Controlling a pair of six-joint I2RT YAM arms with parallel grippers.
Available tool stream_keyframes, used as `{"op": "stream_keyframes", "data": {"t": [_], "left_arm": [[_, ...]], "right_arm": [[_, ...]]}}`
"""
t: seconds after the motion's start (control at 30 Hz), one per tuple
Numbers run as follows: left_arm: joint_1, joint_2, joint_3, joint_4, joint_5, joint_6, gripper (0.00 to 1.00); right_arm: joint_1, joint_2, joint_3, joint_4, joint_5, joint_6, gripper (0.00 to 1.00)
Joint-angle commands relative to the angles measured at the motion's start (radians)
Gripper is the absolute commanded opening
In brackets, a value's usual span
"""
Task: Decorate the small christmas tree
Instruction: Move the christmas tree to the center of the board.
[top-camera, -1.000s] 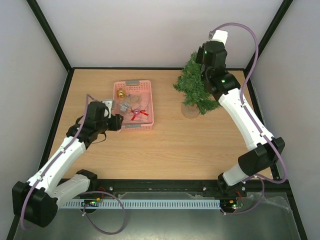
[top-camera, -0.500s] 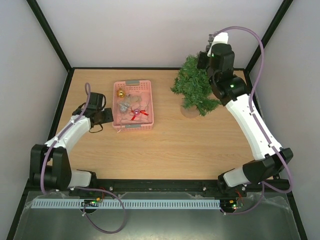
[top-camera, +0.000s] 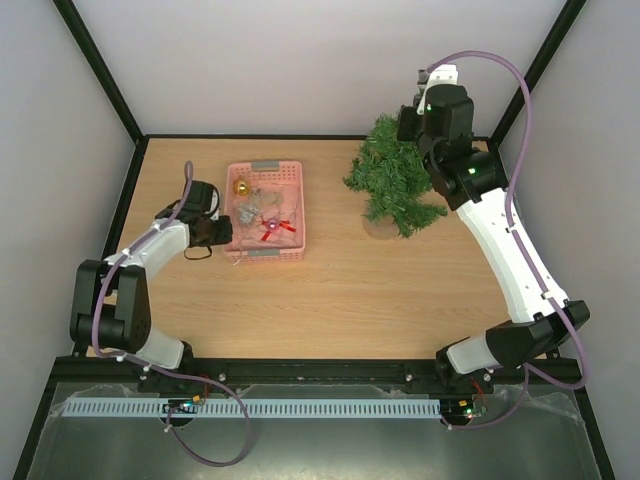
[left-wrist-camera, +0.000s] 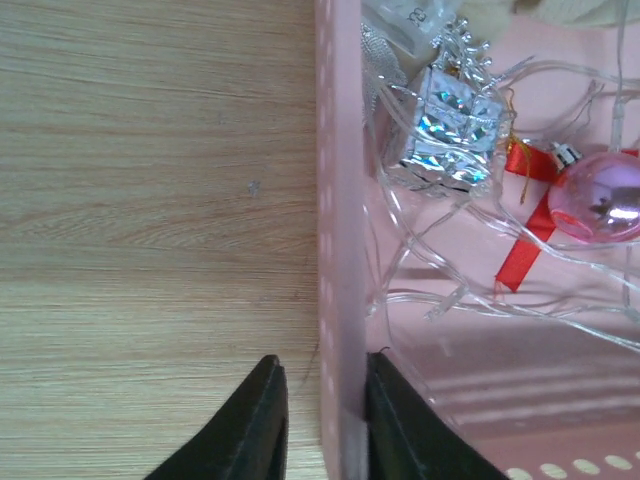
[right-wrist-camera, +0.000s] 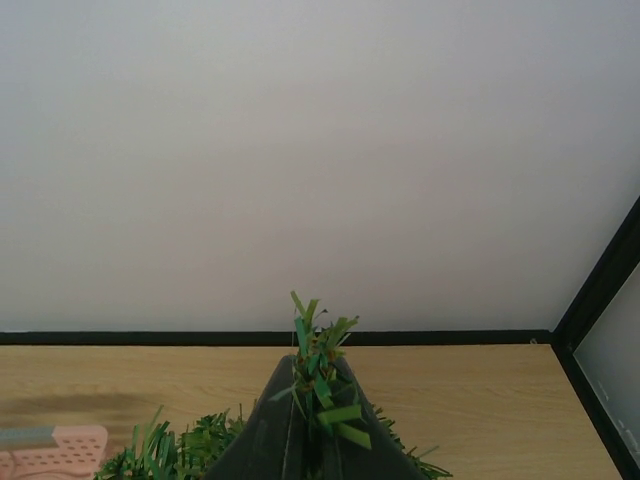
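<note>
The small christmas tree (top-camera: 390, 185), dark green on a round pale base (top-camera: 380, 226), stands at the back right of the table. My right gripper (top-camera: 408, 124) is at its top, shut on the tip; in the right wrist view green needles (right-wrist-camera: 318, 345) stick out between the closed fingers (right-wrist-camera: 318, 375). My left gripper (top-camera: 226, 232) straddles the left wall (left-wrist-camera: 340, 200) of the pink basket (top-camera: 300, 215). One finger is inside against the wall. The other is outside with a thin gap, so the gripper (left-wrist-camera: 324, 356) is narrowly open.
Inside the basket lie a silver gift box (left-wrist-camera: 450, 130), a pink bauble (left-wrist-camera: 600, 200) with red ribbon (left-wrist-camera: 520, 262), a clear light string (left-wrist-camera: 440, 300) and a gold bell (top-camera: 241, 187). White walls with black frame posts close in the table at the back and sides.
The left gripper moved right onto the basket's left wall and its jaws narrowed. The right gripper closed on the tree's tip, and the tree stands slightly straighter.
</note>
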Motion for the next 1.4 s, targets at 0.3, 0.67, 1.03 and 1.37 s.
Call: {"op": "stream_keyframes", "data": {"t": [0.3,0.67,1.03,1.37], "left_arm": [[0.004,-0.035,0.024,-0.087,-0.070,0.019,0.02],[-0.011,-0.044,-0.013,-0.052,-0.014,0.025,0.02],[-0.025,-0.065,-0.037,-0.080,-0.006,0.036,0.03],[-0.028,-0.176,0.051,-0.175,-0.063,-0.032,0.49]], "right_arm": [[0.001,-0.087,0.084,-0.074,-0.119,0.042,0.02],[0.001,-0.122,0.101,-0.100,-0.174,0.061,0.02],[0.001,-0.192,-0.060,-0.081,-0.181,0.094,0.08],[0.001,-0.310,-0.185,-0.159,-0.224,0.203,0.49]]}}
